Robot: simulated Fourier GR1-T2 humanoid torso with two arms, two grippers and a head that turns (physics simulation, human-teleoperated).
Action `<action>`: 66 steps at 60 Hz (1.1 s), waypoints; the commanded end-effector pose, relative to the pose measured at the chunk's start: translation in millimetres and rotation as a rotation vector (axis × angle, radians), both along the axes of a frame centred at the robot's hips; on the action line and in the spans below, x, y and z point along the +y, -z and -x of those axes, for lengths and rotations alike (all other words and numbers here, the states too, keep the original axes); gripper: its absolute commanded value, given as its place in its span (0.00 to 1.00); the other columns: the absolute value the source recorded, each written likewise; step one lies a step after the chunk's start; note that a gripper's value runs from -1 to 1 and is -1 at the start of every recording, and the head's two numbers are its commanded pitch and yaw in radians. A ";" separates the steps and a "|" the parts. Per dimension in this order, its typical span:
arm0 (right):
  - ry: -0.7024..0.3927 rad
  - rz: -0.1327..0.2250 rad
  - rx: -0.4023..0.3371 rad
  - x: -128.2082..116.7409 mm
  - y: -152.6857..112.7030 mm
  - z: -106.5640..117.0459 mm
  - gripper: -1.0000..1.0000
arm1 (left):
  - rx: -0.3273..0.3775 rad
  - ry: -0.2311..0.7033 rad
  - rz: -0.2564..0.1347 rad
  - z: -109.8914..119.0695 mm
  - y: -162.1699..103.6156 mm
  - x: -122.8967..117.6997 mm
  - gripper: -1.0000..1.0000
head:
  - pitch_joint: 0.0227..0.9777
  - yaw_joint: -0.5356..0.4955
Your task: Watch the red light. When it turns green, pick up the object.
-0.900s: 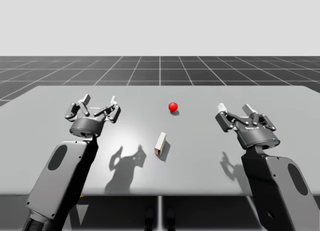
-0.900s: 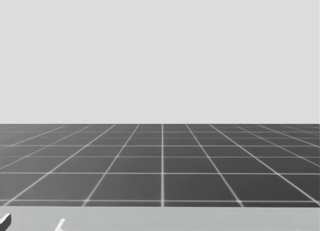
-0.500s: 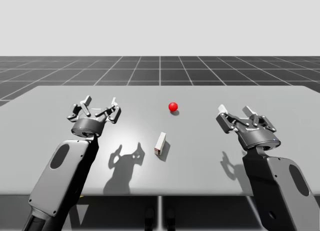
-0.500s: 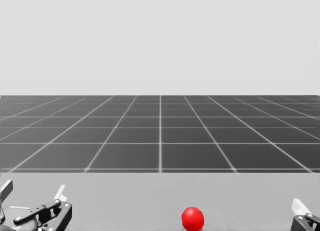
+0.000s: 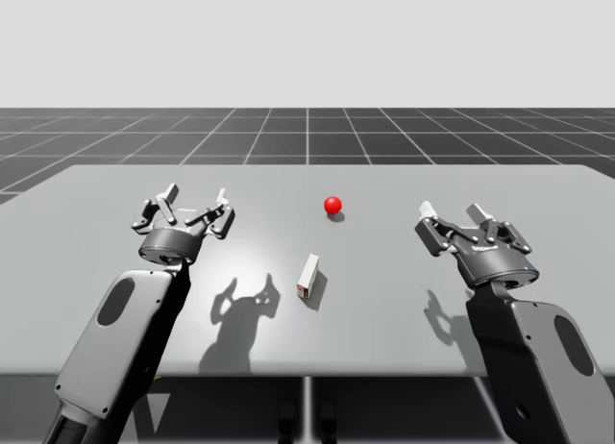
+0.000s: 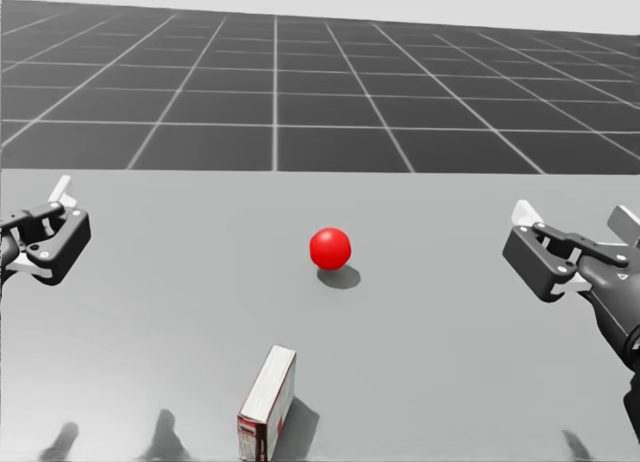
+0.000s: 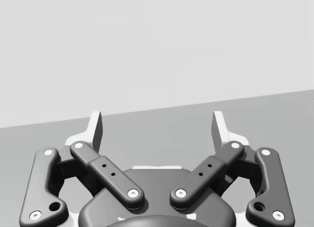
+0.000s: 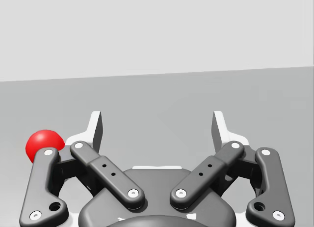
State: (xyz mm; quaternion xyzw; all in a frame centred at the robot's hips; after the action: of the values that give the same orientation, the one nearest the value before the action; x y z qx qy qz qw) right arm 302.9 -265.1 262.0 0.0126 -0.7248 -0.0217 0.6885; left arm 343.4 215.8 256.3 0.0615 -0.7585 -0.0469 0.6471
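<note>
The light is a red ball (image 5: 332,206) (image 6: 330,248) on the grey table (image 5: 404,261), toward the back of the middle. A small white box with a red end (image 5: 307,275) (image 6: 268,390) stands on its long edge in front of it. My left gripper (image 5: 192,201) (image 7: 157,126) hovers open over the table's left part, well left of the box. Over the right part hovers my right gripper (image 5: 455,214) (image 6: 575,222) (image 8: 157,126), also open and holding nothing. The red ball (image 8: 43,142) lies off to that gripper's side.
The table's front edge (image 5: 307,375) runs beneath my forearms. A dark gridded floor (image 5: 307,136) lies beyond the far edge. Shadows of both grippers fall on the table beside the box.
My head has turned downward, bringing the ball, the box and both grippers into its view. My left gripper has shifted slightly right. The light stays red and the box has not moved.
</note>
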 end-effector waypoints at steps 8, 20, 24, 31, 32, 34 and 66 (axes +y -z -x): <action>-0.001 0.006 -0.001 0.6 0.5 0.0 0.00 | -0.003 0.010 -0.002 2.2 -0.8 -2.0 0.00 | 0.60 0.41; 0.001 0.005 -0.003 0.2 0.4 -0.1 0.00 | -0.005 0.009 0.000 2.8 -1.2 -2.6 0.00 | 0.60 0.41; 0.000 0.007 -0.003 0.2 0.4 -0.1 0.00 | -0.004 0.010 0.000 2.9 -1.1 -3.0 0.00 | 0.60 0.41; 0.000 0.007 -0.003 -0.2 0.1 -0.3 0.00 | -0.005 0.010 0.001 3.2 -1.6 -3.4 0.00 | 0.60 0.41; 0.001 0.007 -0.004 -0.3 0.1 -0.3 0.00 | -0.005 0.010 0.001 3.2 -1.6 -3.4 0.00 | 0.60 0.41; 0.001 0.006 -0.004 -0.4 -0.1 -0.3 0.00 | -0.005 0.010 0.002 3.5 -1.7 -3.6 0.00 | 0.61 0.41; -0.001 0.009 -0.007 -1.3 -1.3 0.4 0.00 | -0.004 0.012 0.001 3.9 -1.7 -4.3 0.00 | 0.61 0.41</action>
State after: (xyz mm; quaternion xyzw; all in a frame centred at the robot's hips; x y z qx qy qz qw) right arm 302.8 -266.2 262.9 0.0101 -0.7271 -0.0184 0.6862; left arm 339.4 211.5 257.9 0.0570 -0.7604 -0.0502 0.6450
